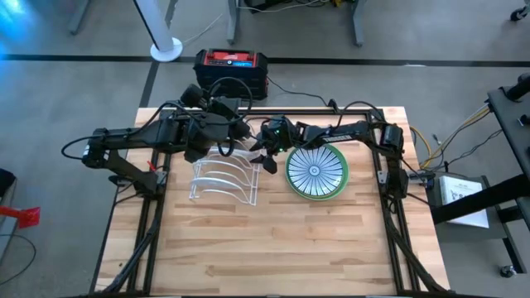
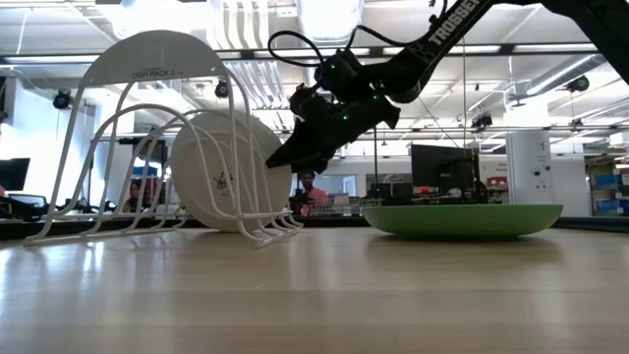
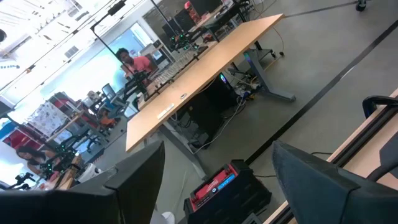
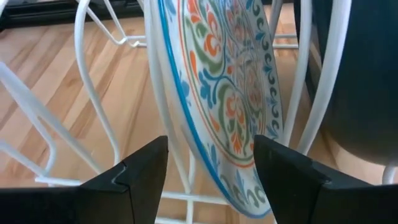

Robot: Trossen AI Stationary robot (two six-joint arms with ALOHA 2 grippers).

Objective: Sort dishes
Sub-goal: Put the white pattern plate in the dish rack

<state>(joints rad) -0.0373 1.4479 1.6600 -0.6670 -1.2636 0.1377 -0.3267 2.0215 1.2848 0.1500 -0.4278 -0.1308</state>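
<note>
A white wire rack [image 1: 222, 178] stands left of the table's middle. The yellowish patterned plate [image 4: 233, 93] stands on edge in it; its pale underside shows in the low view [image 2: 218, 182]. My right gripper [image 4: 211, 180] is open at the rack's right side [image 1: 263, 156], one finger on either side of this plate's rim, with gaps showing. The white plate with blue radial lines [image 1: 316, 170] lies on the light green plate [image 2: 462, 218] on the table, right of the rack. My left gripper [image 3: 217, 168] is open and empty above the rack's far end [image 1: 217, 106], pointing away into the room. The dark teal plate is not clearly in view.
A dark rounded shape [image 4: 360, 81] stands behind the rack's wires beside the patterned plate; I cannot tell what it is. A red and black box [image 1: 232, 62] sits on the floor beyond the far edge. Bare wood [image 1: 273, 248] fills the near half of the table.
</note>
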